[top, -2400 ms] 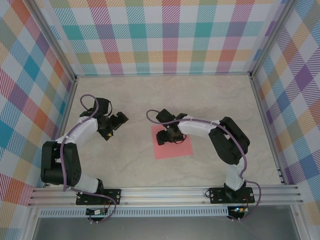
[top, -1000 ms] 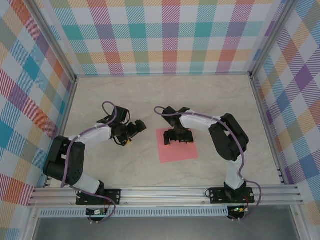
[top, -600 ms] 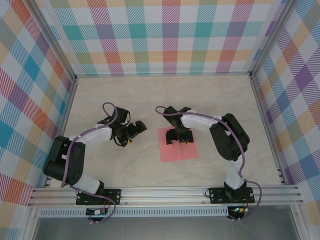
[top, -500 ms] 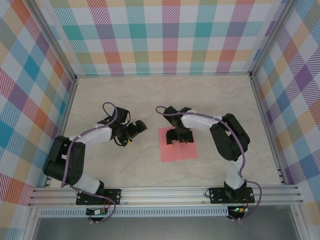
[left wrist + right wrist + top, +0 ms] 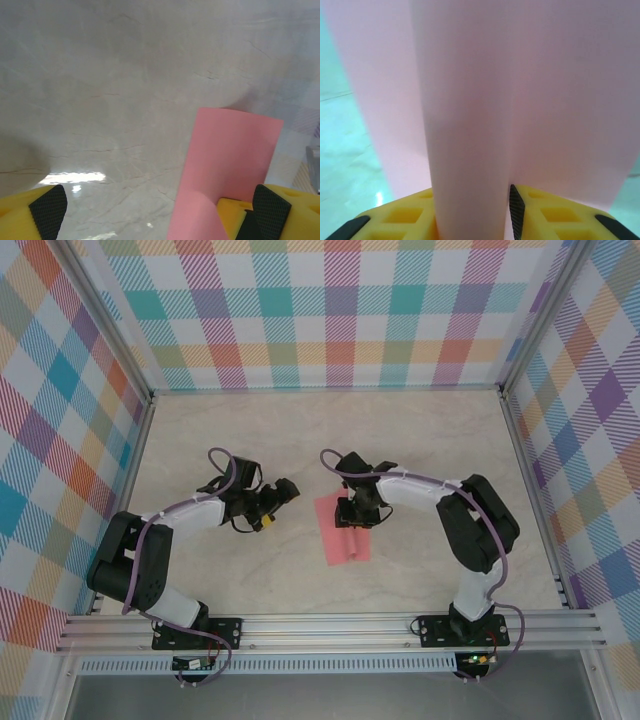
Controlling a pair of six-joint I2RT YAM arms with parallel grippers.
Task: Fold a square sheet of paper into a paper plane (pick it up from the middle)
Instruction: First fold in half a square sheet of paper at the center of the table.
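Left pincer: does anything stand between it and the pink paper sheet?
Nothing visible does. In the left wrist view, the edge of the square sheet of paper reaches right beside one finger of the open left pincer. The right pincer is closing on the sheet's bowed middle, beyond that edge and not in the way.

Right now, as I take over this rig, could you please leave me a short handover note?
Left gripper: open and empty, at the left edge of the sheet.
Right gripper: closing on the square sheet of paper, pinching its middle into a raised ridge.
Sheet: mid-table, buckled upward at the pinch, its near end apparently on the surface.
Under way: grasp at the middle.
Left: lift the sheet, then all the folding; no crease is visible yet.
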